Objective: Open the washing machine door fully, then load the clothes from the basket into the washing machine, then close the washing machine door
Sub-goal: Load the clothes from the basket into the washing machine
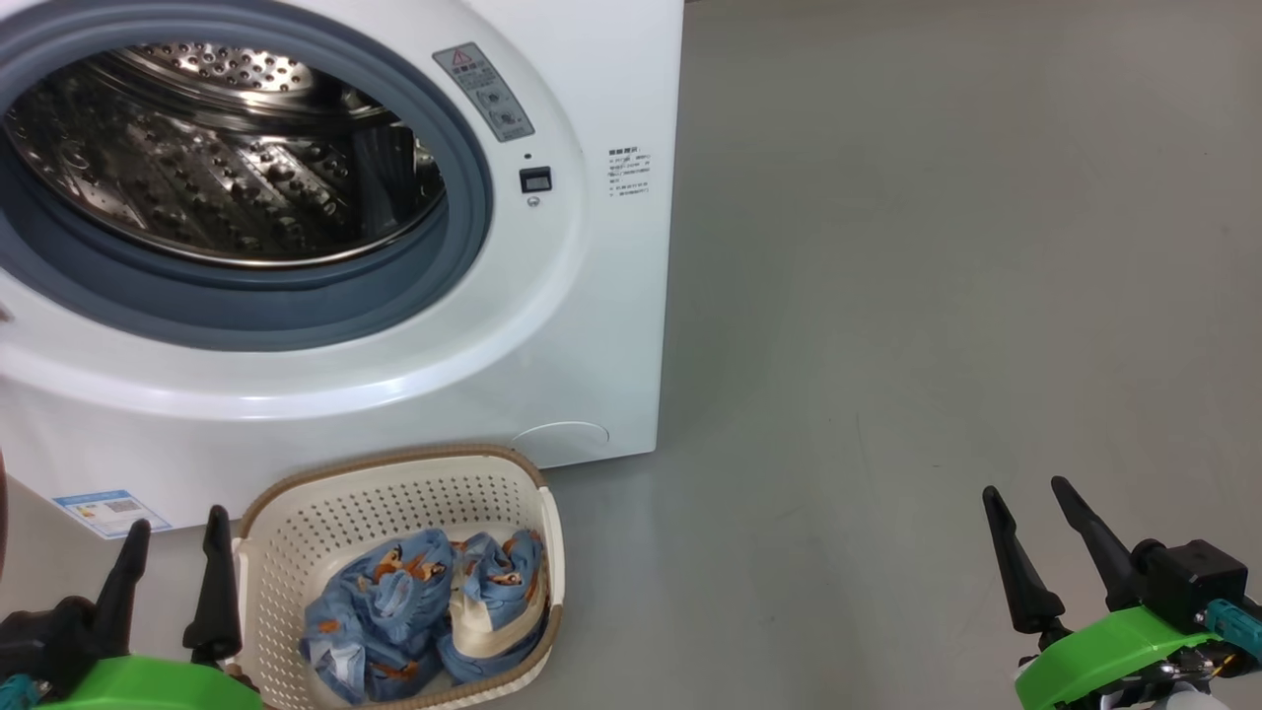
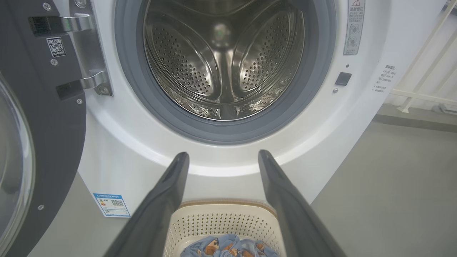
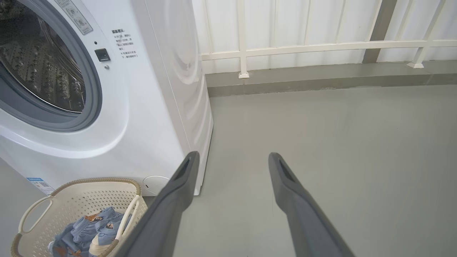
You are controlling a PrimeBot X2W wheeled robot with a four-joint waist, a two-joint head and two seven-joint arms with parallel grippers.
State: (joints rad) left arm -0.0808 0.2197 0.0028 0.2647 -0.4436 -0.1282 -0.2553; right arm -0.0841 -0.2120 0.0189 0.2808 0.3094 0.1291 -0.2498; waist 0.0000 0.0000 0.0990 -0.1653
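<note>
Grey floor (image 1: 887,296) before washing machine (image 1: 611,325): door (image 2: 60,142) stands wide open at left, drum empty. Clothes (image 1: 394,602) lie in basket (image 1: 414,503) just below the opening, w/ loading & door-closing yet to do. Left jaws, right jaws both wide apart, holding nothing.

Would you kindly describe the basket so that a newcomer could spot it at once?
Find the big white washing machine. On the grey floor just before it stands the basket, small, cream and perforated. Its brown woven-look rim and the blue printed clothes inside set it apart.
</note>
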